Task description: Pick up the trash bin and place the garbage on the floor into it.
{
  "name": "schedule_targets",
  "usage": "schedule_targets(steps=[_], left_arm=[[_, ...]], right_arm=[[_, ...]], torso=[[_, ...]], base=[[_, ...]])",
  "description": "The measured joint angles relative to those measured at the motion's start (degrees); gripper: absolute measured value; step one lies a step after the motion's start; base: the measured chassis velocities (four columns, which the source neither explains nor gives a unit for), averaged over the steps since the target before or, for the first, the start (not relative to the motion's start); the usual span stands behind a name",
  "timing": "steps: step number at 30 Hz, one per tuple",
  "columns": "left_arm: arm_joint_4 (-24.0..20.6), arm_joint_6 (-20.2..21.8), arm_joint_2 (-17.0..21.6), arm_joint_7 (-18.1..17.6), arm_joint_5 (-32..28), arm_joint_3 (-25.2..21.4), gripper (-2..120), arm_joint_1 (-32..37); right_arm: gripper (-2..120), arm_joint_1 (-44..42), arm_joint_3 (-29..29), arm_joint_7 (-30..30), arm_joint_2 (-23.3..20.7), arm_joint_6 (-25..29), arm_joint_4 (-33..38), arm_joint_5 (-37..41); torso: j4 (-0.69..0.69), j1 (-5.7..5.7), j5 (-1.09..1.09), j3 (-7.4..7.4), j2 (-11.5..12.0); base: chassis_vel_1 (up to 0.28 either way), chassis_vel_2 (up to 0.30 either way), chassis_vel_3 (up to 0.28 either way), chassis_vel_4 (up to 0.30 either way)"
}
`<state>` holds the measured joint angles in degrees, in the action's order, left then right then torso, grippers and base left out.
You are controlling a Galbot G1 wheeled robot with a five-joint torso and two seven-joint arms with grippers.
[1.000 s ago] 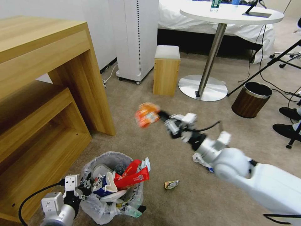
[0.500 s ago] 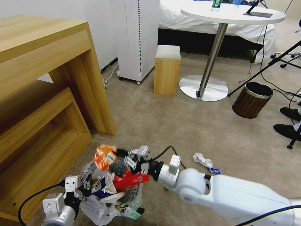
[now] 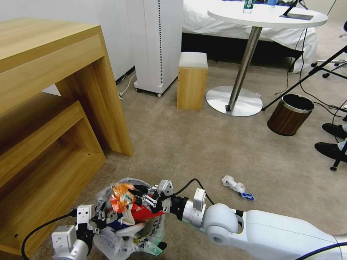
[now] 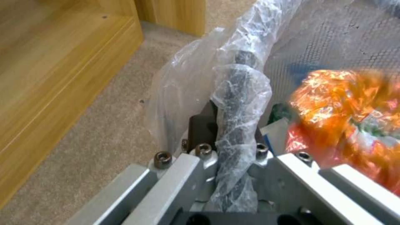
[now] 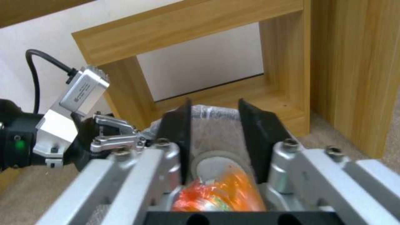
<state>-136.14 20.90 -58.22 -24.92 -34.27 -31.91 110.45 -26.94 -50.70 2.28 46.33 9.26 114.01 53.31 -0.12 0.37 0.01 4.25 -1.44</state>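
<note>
The trash bin (image 3: pixel 108 240), lined with a crinkly plastic bag, sits low at the front left, heaped with garbage: a red wrapper (image 3: pixel 146 213), a white slipper (image 3: pixel 126 216) and a blue-white carton (image 3: pixel 115 224). My left gripper (image 3: pixel 98 216) is shut on the bin's bag-covered rim (image 4: pixel 237 93). Just over the bin's mouth my right gripper (image 3: pixel 141 195) stands open, its black fingers (image 5: pixel 177 131) apart. The orange wrapper (image 3: pixel 121 196) is falling loose toward the heap, beyond those fingertips; it also shows as the orange wrapper (image 4: pixel 346 106) in the left wrist view. A crumpled white paper (image 3: pixel 235 186) lies on the carpet to the right.
A wooden desk with low shelves (image 3: pixel 54 108) stands close on the left. Farther back are a white tower unit (image 3: pixel 157 43), a wooden stool (image 3: pixel 192 81) and a round table's base (image 3: pixel 234 102). A brown wood-grain bin (image 3: pixel 289 115) and a person's shoes (image 3: pixel 330 139) are at the right.
My right arm swung from mid-floor back to the bin with the orange wrapper, lowered and opened; the wrapper is now dropping toward the bin's heap. The left gripper kept its hold.
</note>
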Motion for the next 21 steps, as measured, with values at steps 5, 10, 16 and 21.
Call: schedule_targets(steps=[5, 10, 16, 21], left_arm=[[0.0, 0.0, -0.41, 0.24, 1.01, 0.14, 0, 0.46], [-0.16, -0.02, -0.39, 0.72, 1.57, 0.05, 0, 0.82], [-0.35, -0.3, 0.16, 0.85, 1.69, -0.22, 0, 1.15], [-0.37, -0.46, 0.42, 1.05, 2.14, 0.01, 0, 1.22]], right_arm=[[55, -0.2, 0.43, 0.75, -0.08, 0.21, -0.15, -0.35], [76, -0.32, 5.45, 5.17, -1.2, -1.16, -0.53, -2.27], [95, -1.41, 12.89, 9.57, -5.03, -3.98, 0.0, 0.54], [100, -3.73, 16.68, 11.81, -9.48, -9.09, 0.31, 2.15]], torso=[[0.0, 0.0, 0.0, 0.0, 0.0], [0.01, 0.0, 0.0, 0.0, 0.0], [0.0, 0.0, 0.01, 0.0, 0.0], [0.01, 0.0, 0.02, 0.0, 0.0]], base=[[0.0, 0.0, 0.0, 0.0], [0.0, 0.0, 0.0, 0.0], [0.0, 0.0, 0.0, 0.0], [0.0, 0.0, 0.0, 0.0]])
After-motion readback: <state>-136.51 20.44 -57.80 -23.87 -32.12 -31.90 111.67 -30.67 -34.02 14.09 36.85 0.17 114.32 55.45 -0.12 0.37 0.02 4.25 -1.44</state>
